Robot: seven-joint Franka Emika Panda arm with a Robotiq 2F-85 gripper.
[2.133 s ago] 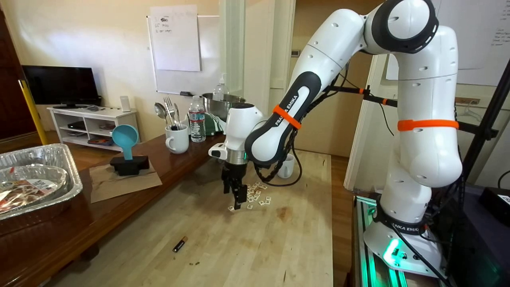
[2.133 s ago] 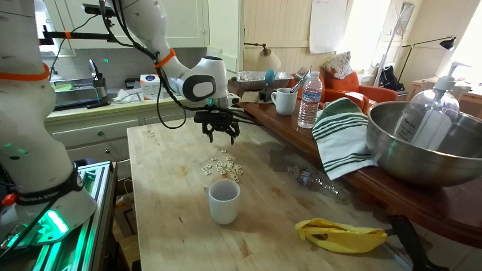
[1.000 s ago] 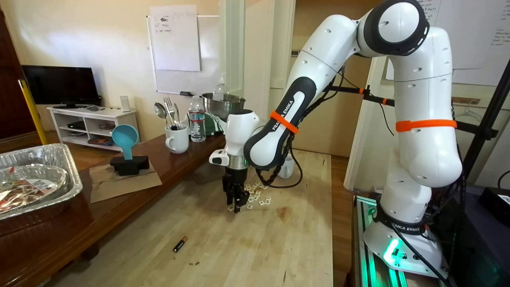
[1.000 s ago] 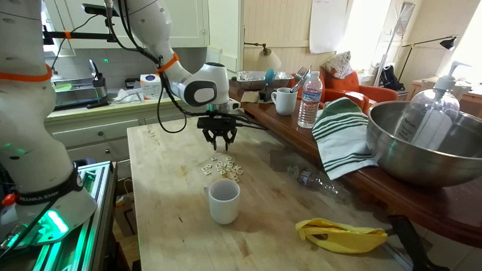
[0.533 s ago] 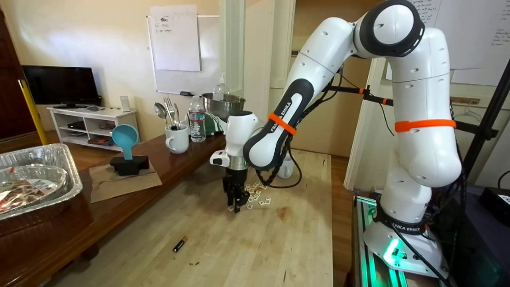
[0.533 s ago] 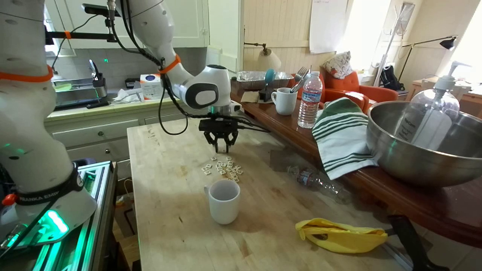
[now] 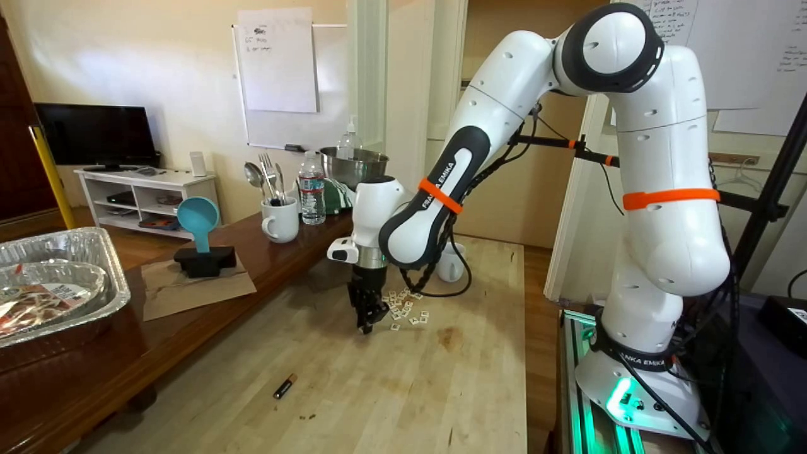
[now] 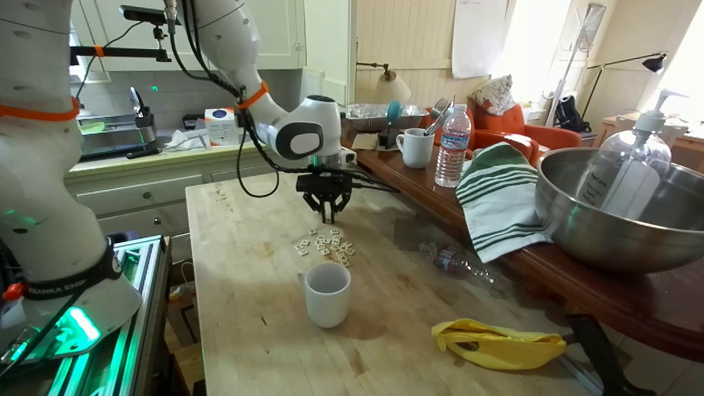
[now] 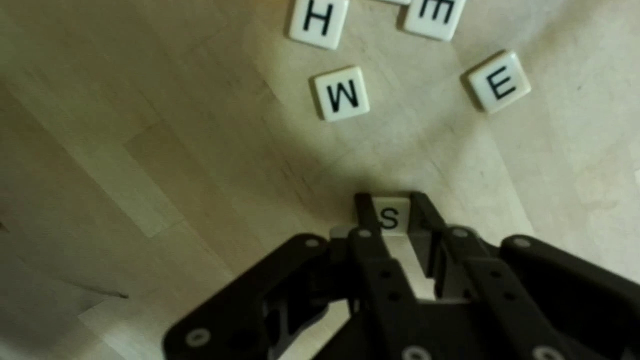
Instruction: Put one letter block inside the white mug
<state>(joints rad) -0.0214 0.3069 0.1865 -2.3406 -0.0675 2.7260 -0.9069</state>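
Pinching the S block (image 9: 391,216) between the jaws, touching two sides of it. Holding it just past the edge of the other blocks (image 8: 336,240), low at the surface (image 8: 247,286). Not telling for sure between touching the surface and hanging just above it.

Guessing at about halfway: done with getting hold of one block. Needing a lift next, then a trip over the other blocks to the mug (image 8: 328,300), then a drop inside. Not seeing any block in the mug, but not seeing to the bottom either.

Facing the S up, plain to see in the wrist view, and lining the block's sides up with the jaws. Showing a square face, so giving no long axis there. Not telling the top of the S from its bottom.

Finding the mug upright along its long axis in an exterior view, well apart from the jaws, past the other blocks. Pointing its mouth up and its handle (image 8: 301,278) out toward the side of the robot's base (image 8: 71,319).
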